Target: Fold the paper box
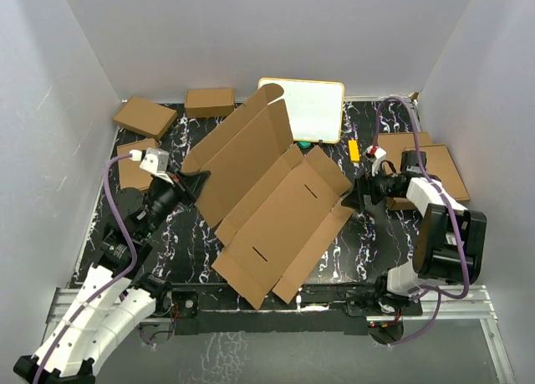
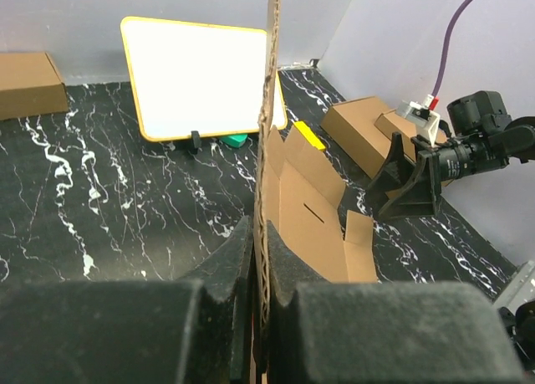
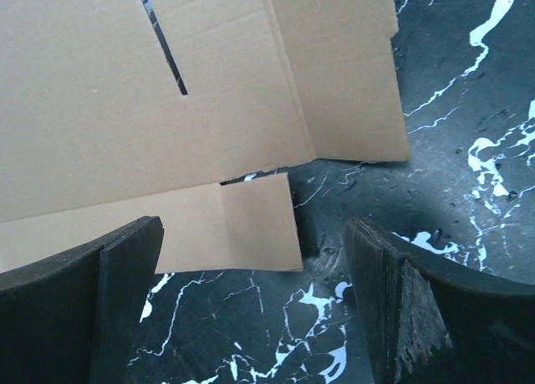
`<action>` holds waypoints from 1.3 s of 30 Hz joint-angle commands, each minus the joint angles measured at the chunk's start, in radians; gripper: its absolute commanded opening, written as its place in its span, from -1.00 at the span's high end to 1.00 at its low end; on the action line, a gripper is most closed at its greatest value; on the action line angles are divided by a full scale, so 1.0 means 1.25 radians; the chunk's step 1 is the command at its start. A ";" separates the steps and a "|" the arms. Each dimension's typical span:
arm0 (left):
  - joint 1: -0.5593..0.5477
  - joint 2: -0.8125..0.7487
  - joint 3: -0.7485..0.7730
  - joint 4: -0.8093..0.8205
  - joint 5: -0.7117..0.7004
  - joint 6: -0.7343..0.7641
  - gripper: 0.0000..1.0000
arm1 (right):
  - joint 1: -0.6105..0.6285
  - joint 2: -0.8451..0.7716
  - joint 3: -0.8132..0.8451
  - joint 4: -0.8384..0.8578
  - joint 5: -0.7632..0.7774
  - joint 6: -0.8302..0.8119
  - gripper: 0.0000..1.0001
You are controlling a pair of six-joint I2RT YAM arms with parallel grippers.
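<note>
Top external view: the paper box (image 1: 276,208) lies across the middle of the black marbled tabletop (image 1: 192,258) as a big brown die-cut sheet, still unfolded. Its right half rests flat, with two narrow slits cut in it, while its left rear panel is raised at a tilt and reaches toward the back wall. The left jaws are at the left edge of that raised panel; the right jaws are at the sheet's right corner, by a small flap.

From the left wrist, the cardboard edge runs upright between the two dark pads (image 2: 117,334), which are pressed against it on both sides, so the left jaws are clamped on the paper box. Beyond it a white board (image 2: 201,74) with a yellow frame stands near the back wall. A green object (image 2: 236,139) and a yellow object (image 2: 308,135) lie near its foot.

From the right wrist, the right jaws gape wide with nothing held. The small flap (image 3: 226,225) lies flat on the tabletop between the two pads. One end of it passes behind the left-hand pad, and I cannot tell whether they touch.

Three small folded boxes (image 1: 144,116) sit at the rear left of the tabletop. More flattened brown cardboard (image 1: 439,162) lies at the right, partly under the right arm (image 1: 443,233).
</note>
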 commanded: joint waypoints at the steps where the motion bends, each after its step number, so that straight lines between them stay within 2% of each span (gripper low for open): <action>1: -0.001 -0.004 0.026 0.099 -0.004 0.026 1.00 | 0.005 0.038 0.065 0.020 -0.001 -0.031 -0.96; 3: -0.001 -0.009 0.023 0.105 -0.017 0.031 1.00 | 0.008 0.056 0.069 0.013 -0.002 -0.039 -0.92; 11: -0.001 0.039 0.060 0.101 0.007 0.059 1.00 | 0.013 0.202 0.160 -0.062 -0.035 -0.086 -0.45; 15: -0.001 0.034 0.052 0.113 0.014 0.047 1.00 | 0.016 0.260 0.190 -0.070 -0.058 -0.084 -0.42; 24: -0.001 0.039 0.049 0.117 0.026 0.040 1.00 | 0.041 0.290 0.193 -0.068 -0.076 -0.082 -0.38; 28: -0.001 0.046 0.045 0.123 0.030 0.037 1.00 | 0.049 0.305 0.205 -0.107 -0.091 -0.120 -0.05; 34: -0.001 0.055 0.051 0.118 0.027 0.040 1.00 | 0.049 0.293 0.210 -0.148 -0.102 -0.180 0.71; 36: -0.001 0.059 0.053 0.113 0.029 0.042 1.00 | 0.050 0.273 0.207 -0.149 -0.110 -0.195 0.83; 39: -0.001 0.059 0.051 0.112 0.029 0.062 1.00 | 0.049 0.216 0.191 -0.117 -0.120 -0.195 0.84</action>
